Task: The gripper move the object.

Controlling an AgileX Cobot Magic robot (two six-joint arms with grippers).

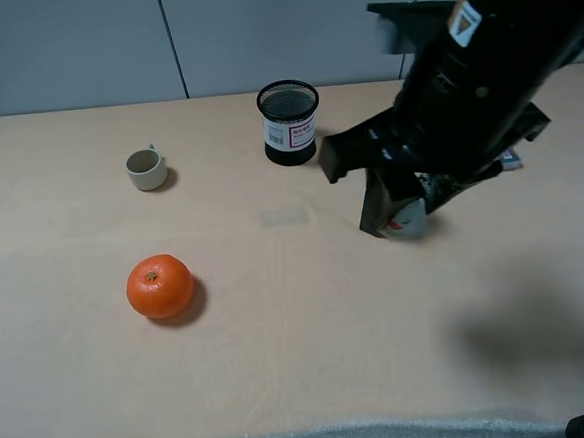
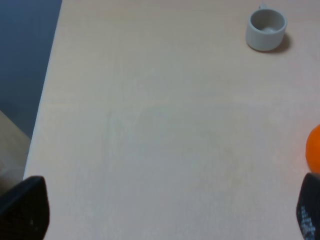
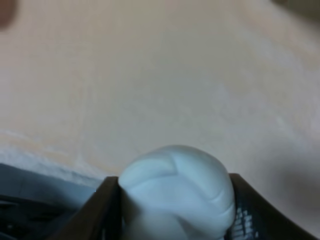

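Observation:
My right gripper (image 1: 400, 219) hangs from the bulky black arm over the right middle of the table. It is shut on the small white toy (image 1: 409, 222). In the right wrist view the toy (image 3: 176, 192) is a rounded white lump wedged between the two black fingers (image 3: 102, 212); its beak mark is hidden. I cannot tell whether the toy touches the tabletop. My left gripper (image 2: 167, 207) is open and empty, with its fingertips (image 2: 27, 207) far apart over bare table at the left.
A black mesh pen cup (image 1: 289, 122) stands at the back middle, left of the right arm. A beige cup (image 1: 146, 170) (image 2: 266, 30) stands at the back left. An orange (image 1: 160, 286) (image 2: 314, 156) lies front left. The table's left edge (image 2: 47, 95) is near the left gripper.

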